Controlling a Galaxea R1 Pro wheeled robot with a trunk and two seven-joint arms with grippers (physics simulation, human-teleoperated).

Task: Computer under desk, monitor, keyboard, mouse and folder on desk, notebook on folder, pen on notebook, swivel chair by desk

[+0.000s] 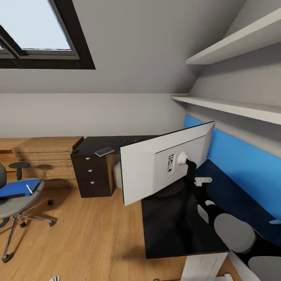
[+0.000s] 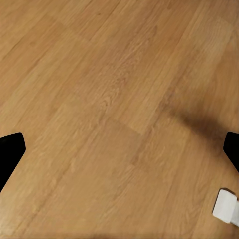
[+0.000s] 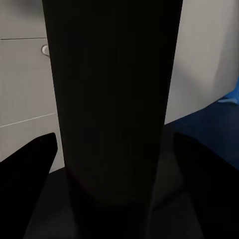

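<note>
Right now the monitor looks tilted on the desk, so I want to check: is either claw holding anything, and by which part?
The right claw grips the monitor by its black stand. The left claw is open over bare floor, holding nothing.

Swivel chair (image 1: 15,195) cut off, frame edge

The monitor (image 1: 164,166) stands on the desk (image 1: 175,230) at centre frame, its back to the camera; the notebook (image 1: 104,151) lies on the desk's far end, above the drawers (image 1: 93,171). At the left edge the swivel chair (image 1: 15,203) carries the folder (image 1: 17,188), the pen (image 1: 29,189) on top.
</note>
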